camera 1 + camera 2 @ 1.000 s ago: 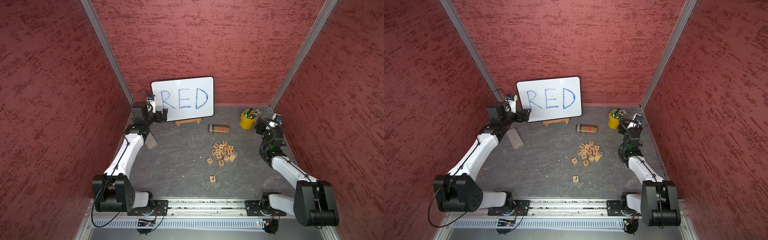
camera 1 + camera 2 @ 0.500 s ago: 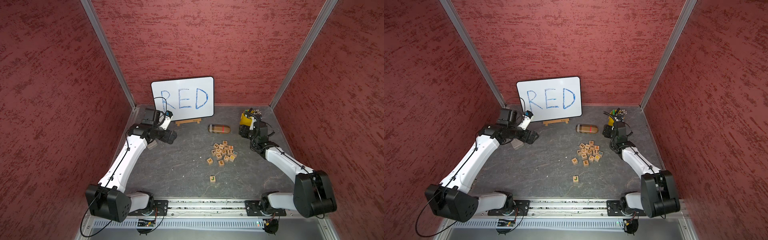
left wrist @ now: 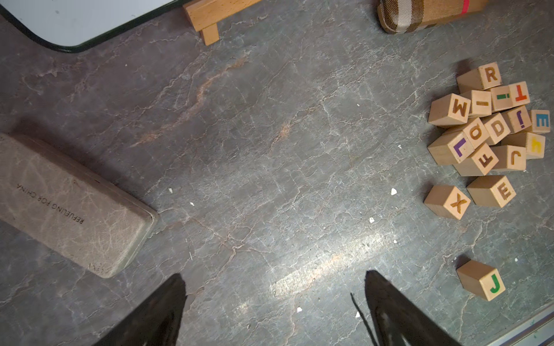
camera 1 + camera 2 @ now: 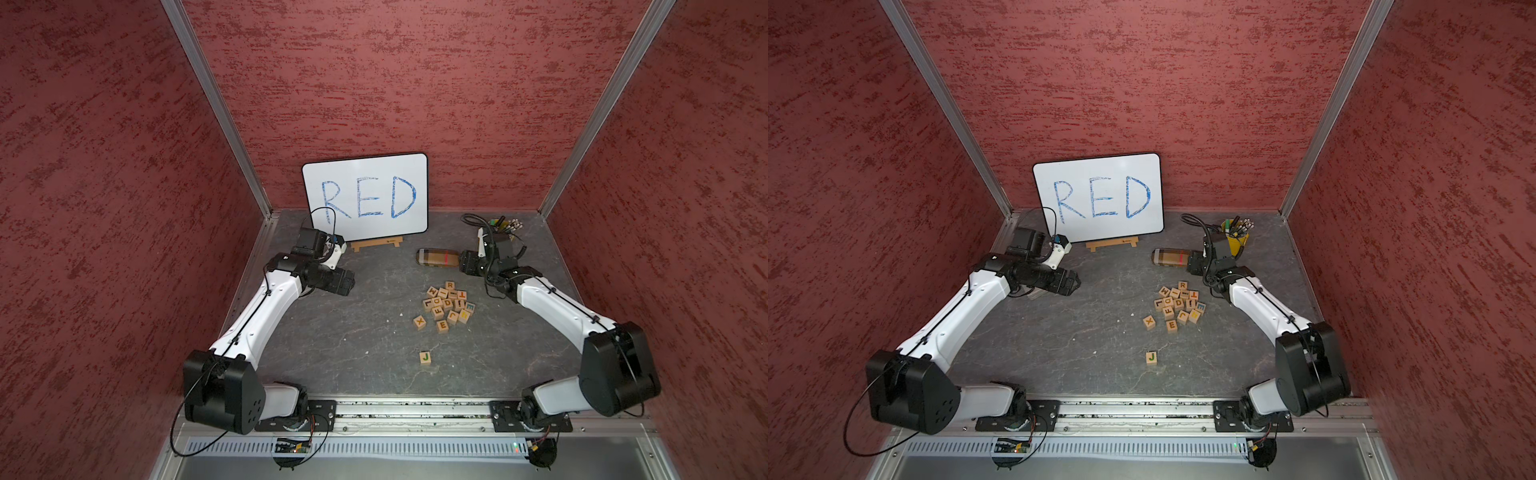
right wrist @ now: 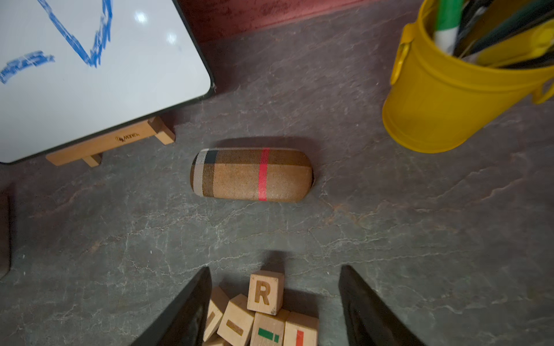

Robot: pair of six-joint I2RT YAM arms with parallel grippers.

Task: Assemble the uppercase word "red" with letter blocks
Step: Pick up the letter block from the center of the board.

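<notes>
Right fingers hover well above the table, spread and apparently not touching it; left fingers gape empty above the surface.

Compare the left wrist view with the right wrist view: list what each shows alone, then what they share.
Left wrist only: the lone J block, the X block, the orange-brown E block and the D block. Right wrist only: the yellow pen bucket. Both: the R block at the edge of the pile, the plaid case, the whiteboard and its wooden stand.
</notes>
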